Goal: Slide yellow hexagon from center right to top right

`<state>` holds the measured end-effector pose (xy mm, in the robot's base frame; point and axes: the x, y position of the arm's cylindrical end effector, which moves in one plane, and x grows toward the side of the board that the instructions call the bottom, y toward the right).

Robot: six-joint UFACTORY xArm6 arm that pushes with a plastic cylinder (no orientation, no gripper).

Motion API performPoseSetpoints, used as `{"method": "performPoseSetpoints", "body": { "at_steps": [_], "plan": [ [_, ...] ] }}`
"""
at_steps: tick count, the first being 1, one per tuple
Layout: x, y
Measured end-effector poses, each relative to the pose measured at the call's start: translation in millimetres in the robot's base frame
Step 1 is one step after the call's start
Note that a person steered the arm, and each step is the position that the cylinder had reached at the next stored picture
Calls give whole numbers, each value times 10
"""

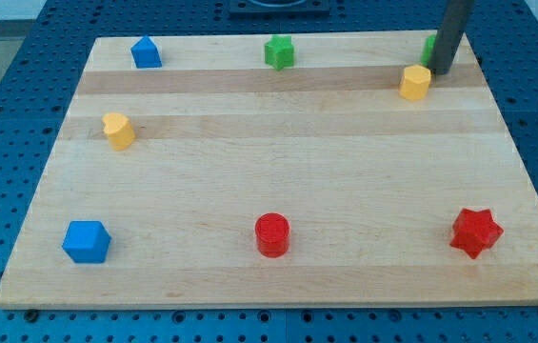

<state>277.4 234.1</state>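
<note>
Camera view: yellow hexagon [415, 83] upright, flat-topped.

Your widest open run is the middle band of the wooden board [278, 171], bare from just right of the yellow block [118, 131] at the view's left to the right edge. Toward the top right it gets tight: my tip [439, 72] stands just beside the yellow hexagon [415, 83], with a green block [428, 48] partly hidden behind the rod. The green star [279, 51] sits well left of them.
</note>
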Motion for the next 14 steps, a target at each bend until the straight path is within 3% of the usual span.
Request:
{"method": "performPoseSetpoints", "body": {
  "at_steps": [3, 6, 8, 14],
  "plan": [
    [-159, 74],
    [612, 225],
    [848, -483],
    [274, -733]
  ]
}}
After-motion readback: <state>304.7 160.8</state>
